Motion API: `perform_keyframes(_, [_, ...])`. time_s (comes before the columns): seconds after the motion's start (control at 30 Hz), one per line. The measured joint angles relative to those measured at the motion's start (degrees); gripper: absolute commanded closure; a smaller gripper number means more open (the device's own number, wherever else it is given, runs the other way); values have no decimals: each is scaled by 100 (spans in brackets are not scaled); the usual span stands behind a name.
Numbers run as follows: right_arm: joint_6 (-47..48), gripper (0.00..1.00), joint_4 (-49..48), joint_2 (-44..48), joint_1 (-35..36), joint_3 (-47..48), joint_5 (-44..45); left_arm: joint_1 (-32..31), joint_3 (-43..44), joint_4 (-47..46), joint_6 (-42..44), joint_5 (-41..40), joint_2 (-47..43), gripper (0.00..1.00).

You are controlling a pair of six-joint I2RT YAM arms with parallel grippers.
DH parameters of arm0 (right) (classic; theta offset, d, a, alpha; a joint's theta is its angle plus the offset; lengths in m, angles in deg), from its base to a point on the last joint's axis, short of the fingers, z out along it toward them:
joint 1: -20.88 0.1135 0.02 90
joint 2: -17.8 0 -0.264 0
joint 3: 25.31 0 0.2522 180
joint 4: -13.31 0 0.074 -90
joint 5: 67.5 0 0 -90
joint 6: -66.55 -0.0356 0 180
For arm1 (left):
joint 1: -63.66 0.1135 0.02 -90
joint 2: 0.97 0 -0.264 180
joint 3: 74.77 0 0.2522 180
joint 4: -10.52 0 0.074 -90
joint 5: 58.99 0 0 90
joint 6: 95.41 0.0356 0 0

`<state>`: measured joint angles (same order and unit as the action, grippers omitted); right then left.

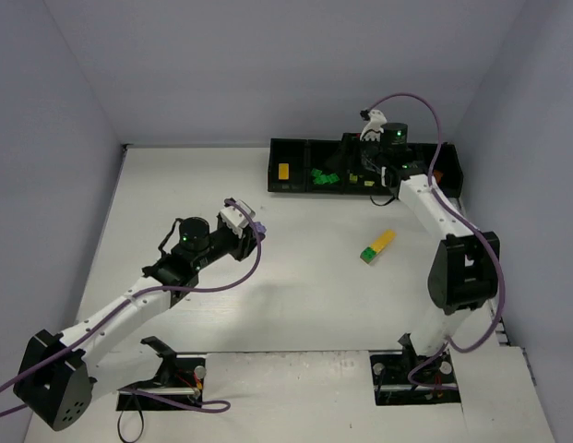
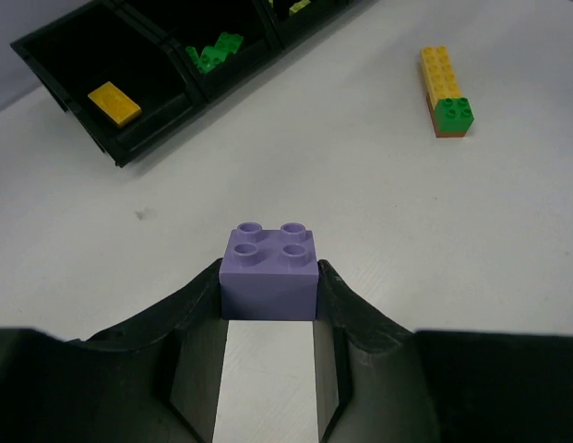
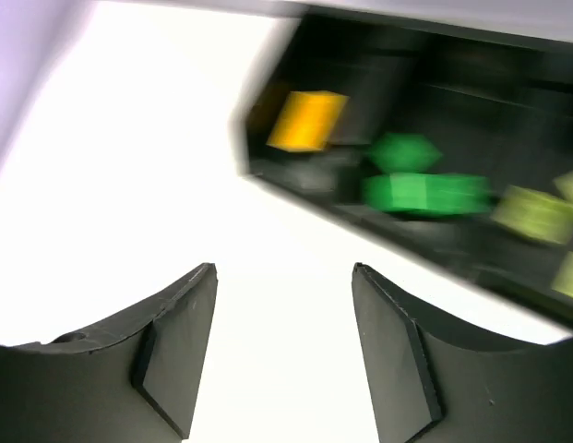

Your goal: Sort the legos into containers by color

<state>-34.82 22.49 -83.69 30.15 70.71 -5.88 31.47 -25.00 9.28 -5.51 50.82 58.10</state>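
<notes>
My left gripper (image 1: 245, 221) is shut on a lavender lego (image 2: 271, 272), held above the table left of centre. A stack of a yellow lego with a green and a brown one at its end (image 1: 377, 246) (image 2: 444, 88) lies on the table. The black containers tray (image 1: 291, 146) stands at the back. Its leftmost compartment holds a yellow lego (image 1: 282, 172) (image 3: 307, 120), the one beside it holds dark green legos (image 1: 325, 176) (image 3: 424, 189), and the third holds lime ones (image 3: 535, 212). My right gripper (image 3: 284, 277) hovers by the tray's front wall, open and empty.
Grey walls close in the table on three sides. The right arm (image 1: 434, 212) reaches over the table's right side to the tray. Cables trail from both arms near the bases.
</notes>
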Motion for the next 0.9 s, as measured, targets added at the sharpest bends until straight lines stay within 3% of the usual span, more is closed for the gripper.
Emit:
perform_keyframes(0.17, [-151,37,-22,817,741,-407,-1073,0,378,-72,369,63,282,100])
perform_keyframes(0.33, [-304,33,55,1032,1346,-767,-1759,0,643,-109,640,155,494,100])
perform_keyframes(0.9, [-557,32,109,1196,1864,-848,-2105,-103,1147,-85,1060,280,935,100])
